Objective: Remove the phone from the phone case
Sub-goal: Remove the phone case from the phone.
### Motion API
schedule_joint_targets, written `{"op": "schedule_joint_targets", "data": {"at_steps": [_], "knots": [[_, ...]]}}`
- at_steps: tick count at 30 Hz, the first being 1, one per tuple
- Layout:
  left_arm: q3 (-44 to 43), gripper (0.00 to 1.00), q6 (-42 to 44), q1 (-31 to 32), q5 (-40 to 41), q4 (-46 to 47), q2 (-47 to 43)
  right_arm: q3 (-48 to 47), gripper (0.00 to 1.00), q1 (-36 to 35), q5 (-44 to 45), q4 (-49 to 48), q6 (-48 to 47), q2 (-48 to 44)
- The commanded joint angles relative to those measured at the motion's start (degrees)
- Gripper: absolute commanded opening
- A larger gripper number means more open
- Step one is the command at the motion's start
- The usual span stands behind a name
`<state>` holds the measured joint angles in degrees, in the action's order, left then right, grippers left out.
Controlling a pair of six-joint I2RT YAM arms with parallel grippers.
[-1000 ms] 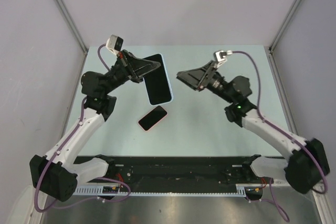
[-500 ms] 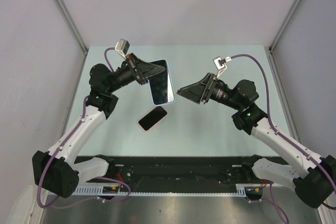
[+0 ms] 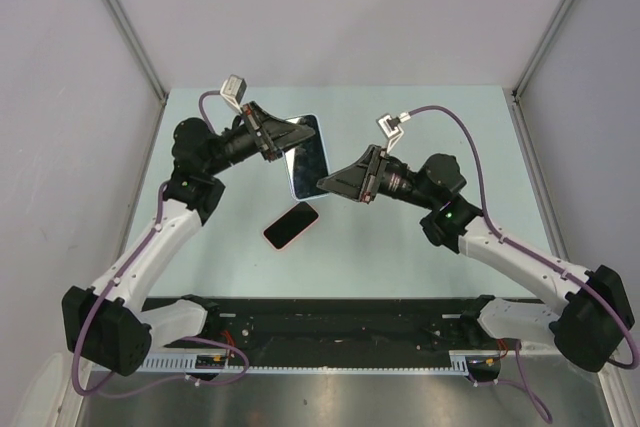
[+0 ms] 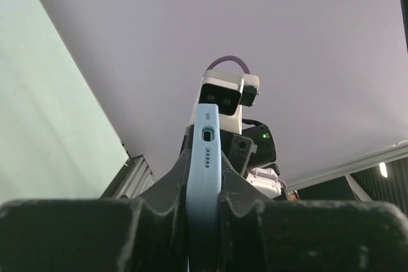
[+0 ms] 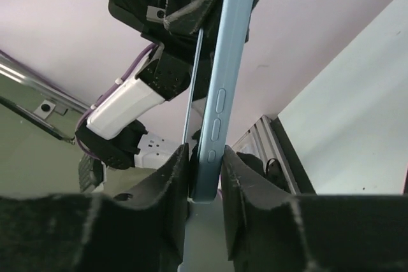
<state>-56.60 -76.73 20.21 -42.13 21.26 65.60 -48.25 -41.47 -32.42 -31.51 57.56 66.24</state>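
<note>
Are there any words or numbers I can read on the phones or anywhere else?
None: no words, numbers or signs can be read in any view.
The light blue phone case has only side buttons and small holes, no writing.
The black phone screen inside it is blank.
The pink-edged phone lying flat on the table has a dark screen and no label.

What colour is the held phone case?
The phone case is light blue, clearest in right wrist view.
</note>
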Motion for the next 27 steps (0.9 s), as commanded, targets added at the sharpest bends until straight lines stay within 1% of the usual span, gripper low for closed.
{"op": "schedule_joint_targets", "data": {"at_steps": [1, 3, 4, 5, 7, 8, 10, 13, 16, 17, 18, 19, 20, 22, 23, 24, 25, 27], "knots": [[-3.2, 0.00, 0.4, -0.3, 1.1, 2.7, -1.1, -1.8, 0.12, -0.3, 2.4, -4.8, 1.5, 0.9], [-2.9, 0.00, 0.5, -0.3, 1.0, 2.8, -1.1, -1.8, 0.00, -0.4, 2.6, -5.9, 3.2, 1.6], [-2.5, 0.01, 0.4, -0.3, 1.0, 3.3, -1.1, -1.8, 0.00, -0.4, 2.7, -6.5, 3.9, 1.9], [-2.2, 0.10, 0.1, -0.3, 0.9, 3.5, -1.1, -1.8, 0.00, -0.4, 2.7, -8.0, 4.6, 2.2], [-0.6, 0.23, -1.0, -0.3, 0.9, 5.0, -1.3, -1.7, 0.00, -0.4, 3.2, -9.7, 6.6, 3.4], [0.2, 0.32, -1.7, -0.3, 0.9, 5.9, -1.4, -1.7, 0.00, -0.4, 3.3, -11.7, 7.1, 3.7], [3.0, 0.41, -3.9, -0.3, 0.9, 9.1, -1.7, -1.8, 0.00, -0.4, 4.0, -13.6, 8.6, 4.5], [5.6, 0.42, -5.5, -0.3, 0.9, 12.2, -2.2, -1.7, 0.00, -0.4, 4.9, -16.4, 9.5, 5.2], [6.1, 0.43, -5.4, -0.3, 0.7, 12.3, -2.4, -1.7, 0.00, -0.4, 5.0, -16.9, 10.7, 5.9], [6.1, 0.42, -5.2, -0.2, 0.8, 12.3, -2.5, -1.8, 0.00, -0.4, 5.0, -16.8, 10.9, 5.9], [6.1, 0.38, -5.2, -0.3, 0.7, 12.3, -2.5, -1.7, 0.00, -0.4, 5.2, -16.7, 10.9, 5.9], [6.2, 0.30, -5.3, -0.3, 1.0, 12.2, -2.4, -1.7, 0.00, -0.5, 5.3, -16.1, 10.8, 5.7], [6.2, 0.13, -5.3, -0.3, 1.2, 12.2, -2.4, -1.7, 0.00, -0.5, 5.4, -15.7, 10.5, 5.4], [6.1, 0.00, -5.4, -0.3, 1.4, 12.0, -2.2, -1.7, 0.01, -0.4, 5.7, -13.2, 9.9, 5.0], [6.0, 0.00, -5.5, -0.3, 1.4, 12.1, -2.1, -1.8, 0.09, -0.4, 5.9, -12.0, 9.2, 4.3], [6.0, 0.00, -5.8, -0.3, 1.6, 12.3, -2.1, -1.7, 0.26, -0.4, 6.1, -10.7, 8.8, 3.9], [6.0, 0.00, -6.0, -0.3, 1.8, 12.5, -2.1, -0.8, 0.30, -0.4, 6.2, -9.0, 8.5, 3.3], [5.9, 0.00, -6.2, -0.3, 2.1, 12.8, -2.2, 0.6, 0.38, -0.4, 7.2, -9.2, 9.1, 1.2]]}}
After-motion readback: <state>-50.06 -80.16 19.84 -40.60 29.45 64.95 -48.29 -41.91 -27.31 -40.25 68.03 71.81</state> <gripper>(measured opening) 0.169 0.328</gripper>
